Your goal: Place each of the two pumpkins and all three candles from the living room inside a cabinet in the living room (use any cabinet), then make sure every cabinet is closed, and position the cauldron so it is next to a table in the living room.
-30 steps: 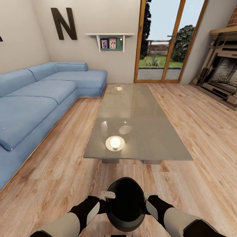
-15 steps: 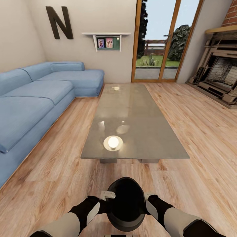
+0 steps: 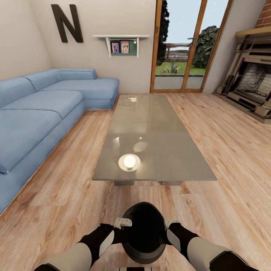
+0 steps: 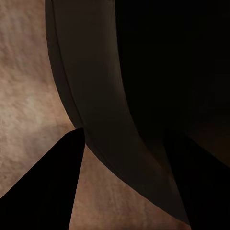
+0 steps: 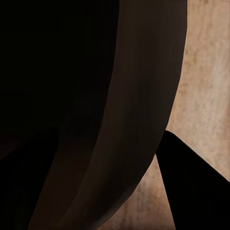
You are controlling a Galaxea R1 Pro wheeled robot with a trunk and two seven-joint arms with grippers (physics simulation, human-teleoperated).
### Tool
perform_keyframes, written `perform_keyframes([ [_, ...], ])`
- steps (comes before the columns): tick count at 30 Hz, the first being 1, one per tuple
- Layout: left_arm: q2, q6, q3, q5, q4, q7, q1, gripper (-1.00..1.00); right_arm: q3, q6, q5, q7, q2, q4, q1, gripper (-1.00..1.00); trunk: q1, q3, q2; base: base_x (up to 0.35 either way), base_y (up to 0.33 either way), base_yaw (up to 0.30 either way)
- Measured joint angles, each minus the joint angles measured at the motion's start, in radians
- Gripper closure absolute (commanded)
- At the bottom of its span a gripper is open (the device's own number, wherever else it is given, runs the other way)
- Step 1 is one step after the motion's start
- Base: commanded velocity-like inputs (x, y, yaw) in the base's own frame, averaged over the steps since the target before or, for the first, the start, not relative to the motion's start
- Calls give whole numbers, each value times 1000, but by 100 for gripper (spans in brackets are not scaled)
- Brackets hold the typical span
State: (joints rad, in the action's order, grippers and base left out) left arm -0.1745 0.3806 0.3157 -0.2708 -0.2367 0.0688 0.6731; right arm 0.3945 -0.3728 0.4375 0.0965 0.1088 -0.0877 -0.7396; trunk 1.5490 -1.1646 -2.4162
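Matte black cauldron (image 3: 144, 233) held above wood floor (image 3: 67, 195), short of grey glass tabletop (image 3: 158, 150); left gripper (image 3: 121, 229) and right gripper (image 3: 168, 230) apparently clamped on its rim, contact hard to confirm

cauldron (image 3: 144, 232): matt black | table (image 3: 165, 150): glossy grey glass | floor (image 3: 229, 150): light wood planks | sofa (image 3: 34, 116): blue cloth
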Motion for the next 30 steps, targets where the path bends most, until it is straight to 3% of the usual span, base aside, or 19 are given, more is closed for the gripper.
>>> perform_keyframes([
  [20, 0, 0, 0, 0, 0, 0, 0, 100, 0, 0, 0, 0, 0, 0, 0, 100, 0, 0, 0, 0, 0, 0],
  [21, 0, 0, 0, 0, 0, 0, 0, 100, 0, 0, 0, 0, 0, 0, 0, -100, 0, 0, 0, 0, 0, 0],
  [30, 0, 0, -3, -2, 1, 1, 1, 100, -4, 1, 12, -1, 0, -4, 0, -100, 1, 0, 0, 0, 0, 0],
])
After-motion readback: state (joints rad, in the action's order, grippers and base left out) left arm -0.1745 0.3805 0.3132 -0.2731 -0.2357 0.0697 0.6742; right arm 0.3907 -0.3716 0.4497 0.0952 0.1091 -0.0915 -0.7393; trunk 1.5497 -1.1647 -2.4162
